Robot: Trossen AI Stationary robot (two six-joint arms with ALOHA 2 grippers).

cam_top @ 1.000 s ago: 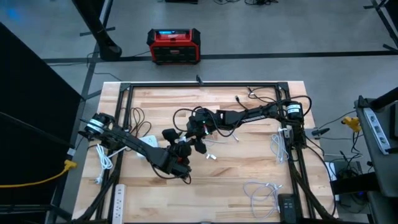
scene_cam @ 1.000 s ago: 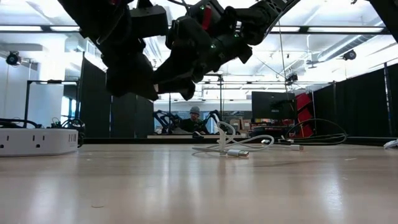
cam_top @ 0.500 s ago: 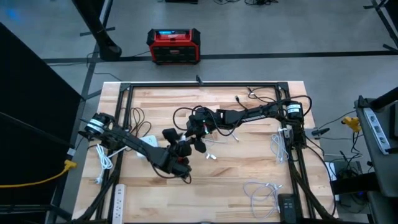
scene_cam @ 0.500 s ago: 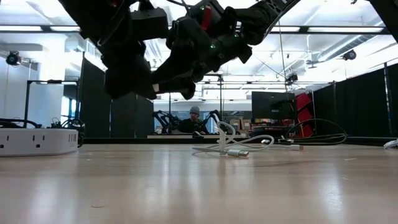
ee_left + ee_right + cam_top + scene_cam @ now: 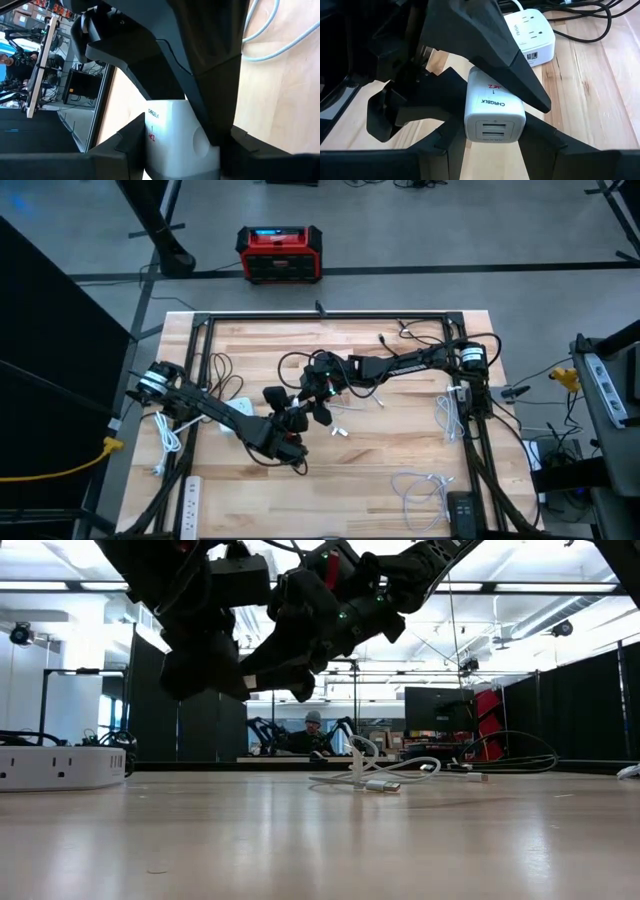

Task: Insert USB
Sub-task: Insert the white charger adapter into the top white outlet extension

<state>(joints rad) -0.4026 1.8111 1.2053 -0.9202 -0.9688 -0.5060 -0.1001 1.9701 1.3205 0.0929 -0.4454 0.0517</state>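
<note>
A white charger block (image 5: 494, 107) with two USB ports on its end face and the print CHRGBLK hangs in the air over the table's middle, between both grippers. My right gripper (image 5: 495, 145) is shut on it; so is my left gripper (image 5: 182, 150), whose fingers cross it in the right wrist view. In the high view the left gripper (image 5: 292, 420) and the right gripper (image 5: 318, 398) meet tip to tip. A white USB cable (image 5: 380, 780) lies loose on the wood behind them, its plug end flat on the table. My left gripper pinches the charger block's body (image 5: 172, 132) between its two fingers, one on each side face. The block is lifted clear of the table. My right gripper's fingers hide the block's far end in the left wrist view. My right gripper pinches the charger block by its two side faces near the port end (image 5: 495, 131), the ports facing the wrist camera. The block is clear of the table. One finger (image 5: 485, 45) of the left gripper lies along the block's upper right edge.
A white power strip (image 5: 530, 30) with dark cords behind it lies on the table toward the left arm's side, seen too in the high view (image 5: 237, 408). More white cables (image 5: 425, 485) lie near the right near corner. A person sits in the room beyond the table (image 5: 313, 732).
</note>
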